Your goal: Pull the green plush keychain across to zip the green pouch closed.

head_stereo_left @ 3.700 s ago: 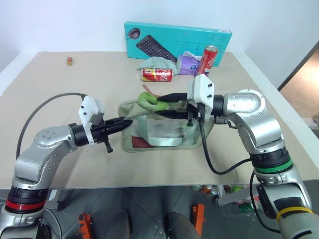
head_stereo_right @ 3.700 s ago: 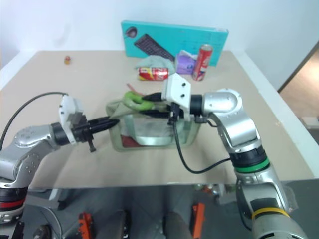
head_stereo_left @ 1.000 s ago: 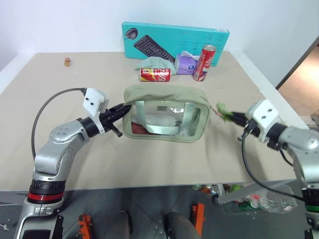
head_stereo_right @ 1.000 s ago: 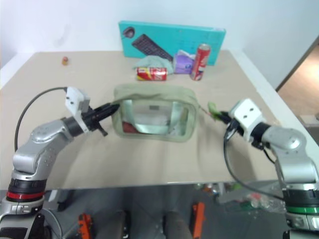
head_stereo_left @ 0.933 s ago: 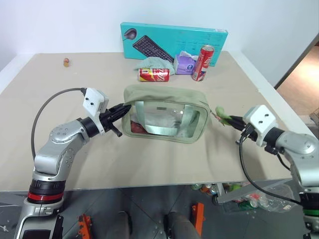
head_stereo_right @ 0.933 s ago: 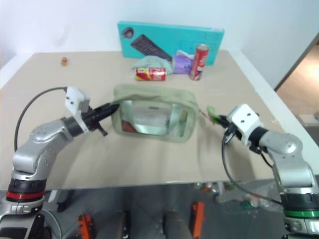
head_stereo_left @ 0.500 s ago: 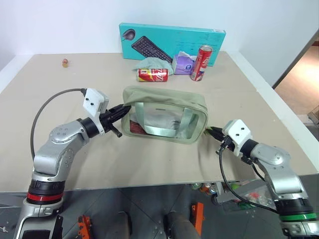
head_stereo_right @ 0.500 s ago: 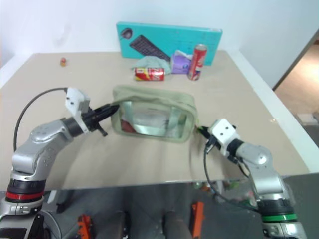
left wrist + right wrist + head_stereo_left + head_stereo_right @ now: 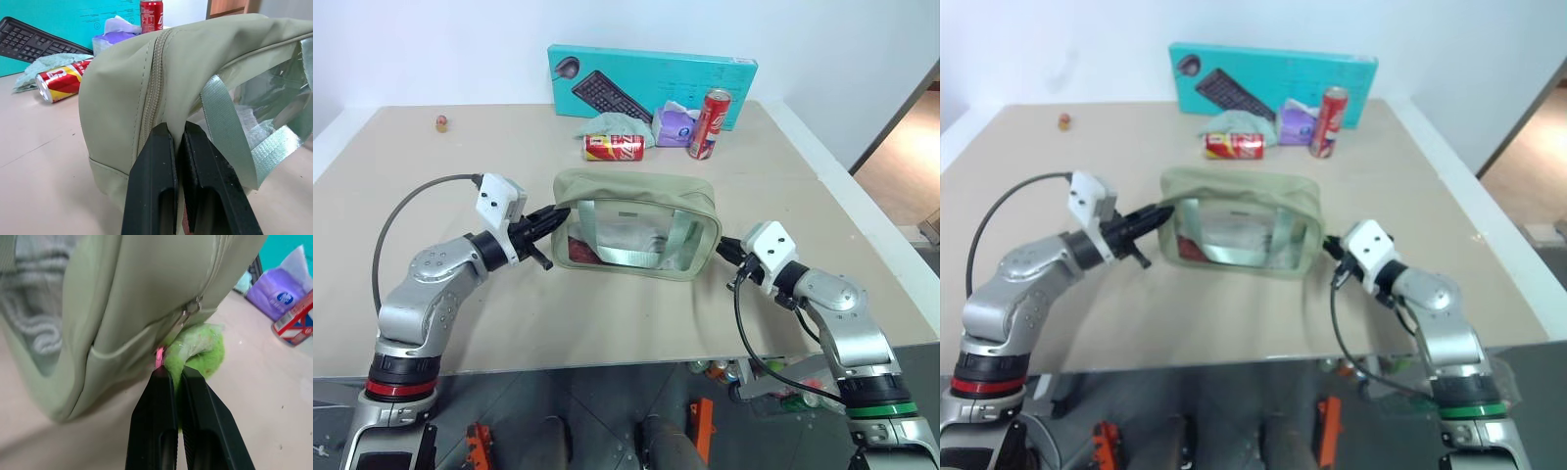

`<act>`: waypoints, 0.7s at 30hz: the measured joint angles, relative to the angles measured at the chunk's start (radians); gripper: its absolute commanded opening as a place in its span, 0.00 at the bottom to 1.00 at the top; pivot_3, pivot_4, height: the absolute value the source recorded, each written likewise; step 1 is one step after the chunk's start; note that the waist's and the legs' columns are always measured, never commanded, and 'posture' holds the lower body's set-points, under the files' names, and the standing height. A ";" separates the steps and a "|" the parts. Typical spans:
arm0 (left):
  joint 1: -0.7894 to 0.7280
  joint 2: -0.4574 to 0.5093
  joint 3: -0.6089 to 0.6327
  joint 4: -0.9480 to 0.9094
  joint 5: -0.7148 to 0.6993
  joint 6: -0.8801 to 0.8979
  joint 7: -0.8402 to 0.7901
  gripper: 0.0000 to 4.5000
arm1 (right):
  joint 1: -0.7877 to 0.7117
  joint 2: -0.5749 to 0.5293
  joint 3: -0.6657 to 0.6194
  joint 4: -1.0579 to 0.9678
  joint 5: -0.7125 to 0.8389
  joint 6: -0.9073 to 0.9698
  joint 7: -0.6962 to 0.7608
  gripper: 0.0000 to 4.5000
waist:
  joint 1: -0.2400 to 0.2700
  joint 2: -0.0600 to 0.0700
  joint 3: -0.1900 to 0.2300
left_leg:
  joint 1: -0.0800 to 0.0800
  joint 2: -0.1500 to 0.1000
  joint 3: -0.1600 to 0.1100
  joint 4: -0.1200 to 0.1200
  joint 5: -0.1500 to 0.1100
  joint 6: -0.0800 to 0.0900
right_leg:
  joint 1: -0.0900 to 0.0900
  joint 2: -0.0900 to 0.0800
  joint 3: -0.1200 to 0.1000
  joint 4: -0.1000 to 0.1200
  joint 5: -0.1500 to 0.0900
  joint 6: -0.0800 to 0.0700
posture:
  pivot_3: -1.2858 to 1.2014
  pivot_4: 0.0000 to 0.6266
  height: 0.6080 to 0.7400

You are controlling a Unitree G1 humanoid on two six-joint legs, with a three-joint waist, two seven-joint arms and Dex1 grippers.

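The green pouch (image 9: 636,225) stands upright mid-table, its clear window facing me and its zipper (image 9: 155,83) run shut along the top. My left gripper (image 9: 554,217) is shut on the fabric at the pouch's left end (image 9: 177,132). My right gripper (image 9: 726,251) sits close against the pouch's right end. It is shut on the green plush keychain (image 9: 201,348), which hangs just under the zipper pull (image 9: 190,312) with a small pink bit beside it.
At the back stand a teal keyboard box (image 9: 651,83), an upright red can (image 9: 710,111), a purple tissue pack (image 9: 673,127), a pale green rag (image 9: 612,122) and a lying can (image 9: 615,147). A small object (image 9: 440,122) sits far left. The table's right edge (image 9: 871,264) is near my right arm.
My right gripper has carried the keychain left and down, from out at the right back to the pouch's right end. The left gripper has kept its hold in place.
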 measured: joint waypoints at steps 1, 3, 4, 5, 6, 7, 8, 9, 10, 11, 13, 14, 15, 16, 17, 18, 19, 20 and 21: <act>0.000 0.000 0.003 -0.002 -0.009 0.011 -0.001 0.00 | 0.004 -0.003 -0.010 -0.002 0.013 0.006 0.006 0.16 | 0.000 0.000 0.000 | 0.000 0.000 0.000 0.000 0.000 0.000 | 0.000 0.000 0.000 0.000 0.000 0.000 | 0.52 0.24 1.00; 0.001 0.000 0.013 -0.005 -0.039 0.037 -0.006 0.18 | 0.017 -0.020 -0.040 -0.012 0.051 0.024 0.028 0.29 | 0.000 0.000 0.000 | 0.000 0.000 0.000 0.000 0.000 0.000 | 0.000 0.000 0.000 0.000 0.000 0.000 | 0.52 0.24 1.00; 0.001 0.001 0.017 -0.007 -0.050 0.050 -0.010 0.25 | 0.030 -0.036 -0.061 -0.027 0.085 0.037 0.054 0.37 | 0.000 0.000 0.000 | 0.000 0.000 0.000 0.000 0.000 0.000 | 0.000 0.000 0.000 0.000 0.000 0.000 | 0.52 0.24 1.00; 0.001 0.007 0.018 -0.007 -0.060 0.059 -0.013 0.32 | 0.038 -0.046 -0.080 -0.042 0.114 0.047 0.075 0.44 | 0.001 0.000 0.000 | 0.000 0.000 0.000 0.000 0.000 0.000 | 0.000 0.000 0.000 0.000 0.000 0.000 | 0.52 0.24 1.00; 0.001 0.009 0.019 -0.007 -0.062 0.061 -0.015 0.37 | 0.038 -0.052 -0.088 -0.051 0.127 0.052 0.086 0.49 | 0.001 0.000 0.000 | 0.000 0.000 0.000 0.000 0.000 0.000 | 0.000 0.000 0.000 0.000 0.000 0.000 | 0.52 0.24 1.00; 0.001 0.011 0.019 -0.007 -0.069 0.064 -0.020 0.48 | 0.040 -0.059 -0.104 -0.072 0.156 0.066 0.103 0.60 | -0.001 0.000 0.000 | 0.000 0.000 0.000 0.000 0.000 0.000 | 0.000 0.000 0.000 0.000 0.000 0.000 | 0.52 0.24 1.00; 0.001 0.015 0.020 -0.007 -0.078 0.072 -0.028 0.56 | 0.043 -0.062 -0.120 -0.091 0.183 0.081 0.113 0.69 | -0.001 0.000 0.000 | 0.000 0.000 0.000 0.000 0.000 0.000 | 0.000 0.000 0.000 0.000 0.000 0.000 | 0.52 0.24 1.00; 0.001 0.024 0.026 -0.007 -0.087 0.078 -0.036 0.64 | 0.045 -0.070 -0.135 -0.107 0.212 0.101 0.127 0.77 | -0.002 0.000 0.000 | 0.000 0.000 0.000 0.000 0.000 0.000 | -0.001 0.000 0.000 0.000 0.000 0.000 | 0.52 0.24 1.00; 0.001 0.031 0.035 -0.007 -0.099 0.082 -0.045 0.69 | 0.047 -0.079 -0.151 -0.118 0.236 0.120 0.133 0.82 | -0.002 0.000 0.000 | 0.000 0.000 0.000 0.000 0.000 0.000 | 0.000 0.000 0.000 0.000 0.000 0.000 | 0.52 0.24 1.00; 0.001 0.043 0.049 -0.007 -0.111 0.085 -0.056 0.77 | 0.047 -0.089 -0.173 -0.129 0.267 0.146 0.139 0.90 | -0.002 0.000 0.000 | 0.000 0.000 0.000 0.000 0.000 0.000 | 0.000 0.000 0.000 0.000 0.000 0.000 | 0.52 0.24 1.00; 0.000 0.067 0.088 -0.007 -0.148 0.100 -0.076 0.93 | 0.047 -0.109 -0.221 -0.142 0.325 0.203 0.146 1.00 | -0.002 0.000 0.000 | 0.000 0.000 0.000 0.000 0.000 0.000 | 0.000 0.000 0.000 0.000 0.000 0.000 | 0.52 0.24 1.00; 0.000 0.073 0.120 -0.009 -0.181 0.112 -0.082 0.99 | 0.046 -0.122 -0.249 -0.150 0.360 0.242 0.146 1.00 | -0.002 0.000 0.000 | 0.000 0.000 0.000 0.000 0.000 0.000 | 0.000 0.000 0.000 0.000 0.000 0.000 | 0.52 0.24 1.00; 0.000 0.076 0.143 -0.012 -0.201 0.121 -0.083 0.99 | 0.044 -0.130 -0.269 -0.152 0.380 0.265 0.145 1.00 | -0.002 0.000 0.000 | 0.000 0.000 0.000 0.000 0.000 0.000 | 0.000 0.000 0.000 0.000 0.000 0.000 | 0.52 0.24 1.00; 0.000 0.081 0.161 -0.014 -0.224 0.130 -0.084 0.99 | 0.041 -0.136 -0.287 -0.153 0.400 0.287 0.143 1.00 | -0.002 0.000 0.000 | 0.000 0.000 0.000 0.000 0.000 0.000 | 0.000 0.000 0.000 0.000 0.000 0.000 | 0.52 0.24 1.00; 0.002 0.103 0.176 -0.021 -0.237 0.138 -0.090 0.99 | 0.038 -0.145 -0.307 -0.157 0.422 0.317 0.140 1.00 | -0.002 0.000 0.000 | 0.000 0.000 0.000 0.000 0.000 0.000 | 0.000 0.000 0.000 0.000 0.000 0.000 | 0.52 0.24 1.00; 0.014 0.132 0.192 -0.030 -0.233 0.133 -0.096 0.99 | 0.038 -0.159 -0.325 -0.162 0.441 0.342 0.138 1.00 | -0.004 0.000 0.000 | 0.000 0.000 0.000 -0.001 0.000 0.000 | -0.001 0.000 0.000 0.000 -0.001 0.000 | 0.52 0.24 1.00; 0.033 0.165 0.206 -0.031 -0.219 0.118 -0.102 0.99 | 0.042 -0.172 -0.343 -0.169 0.454 0.361 0.137 1.00 | -0.006 0.000 0.000 | 0.000 0.000 0.000 -0.001 0.000 0.000 | 0.000 0.000 0.000 0.000 -0.001 -0.001 | 0.52 0.24 1.00; 0.051 0.184 0.213 -0.030 -0.203 0.104 -0.104 0.99 | 0.050 -0.179 -0.356 -0.175 0.460 0.368 0.137 1.00 | -0.006 0.000 0.000 | 0.001 0.000 0.000 -0.002 0.000 0.000 | 0.000 0.000 0.000 0.000 -0.001 -0.001 | 0.52 0.24 1.00; 0.087 0.209 0.216 -0.030 -0.164 0.074 -0.102 0.99 | 0.074 -0.188 -0.370 -0.197 0.462 0.373 0.137 1.00 | -0.006 0.000 0.000 | 0.001 0.000 0.000 -0.002 0.000 0.000 | 0.000 0.000 0.000 0.000 -0.002 -0.002 | 0.52 0.24 1.00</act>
